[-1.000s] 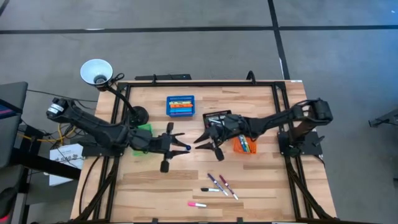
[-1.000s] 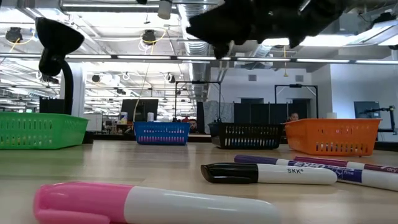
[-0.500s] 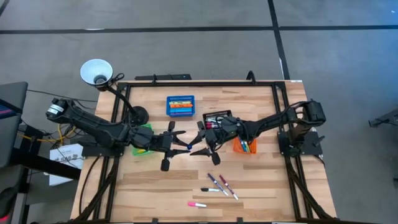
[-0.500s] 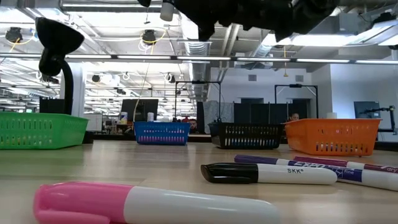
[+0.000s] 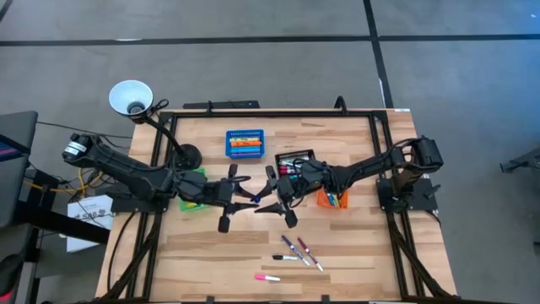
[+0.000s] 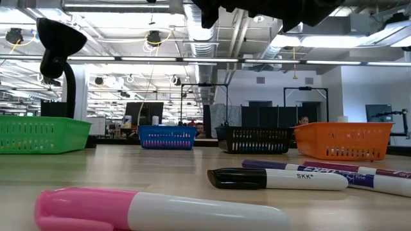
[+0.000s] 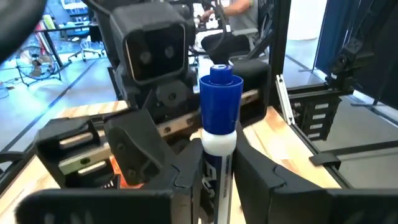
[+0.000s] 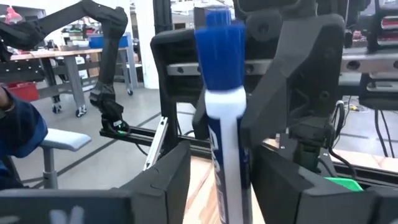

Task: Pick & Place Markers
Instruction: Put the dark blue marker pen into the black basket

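Mid-table handover: left gripper (image 5: 246, 199) clamps blue-capped marker (image 7: 219, 124), cap outward, presenting it; right gripper (image 5: 268, 201) spread around same marker, not yet closed.

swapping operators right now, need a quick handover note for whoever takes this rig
Left gripper: shut on the blue-capped marker, held mid-table above the wood.
Right gripper: fingers either side of the same marker, grip not confirmed; looks like a handover.
On the table: four markers near the front edge: pink marker, black marker, two more.
Done: some markers in the blue bin, orange bin.
Left: finish the handover, bin those four.
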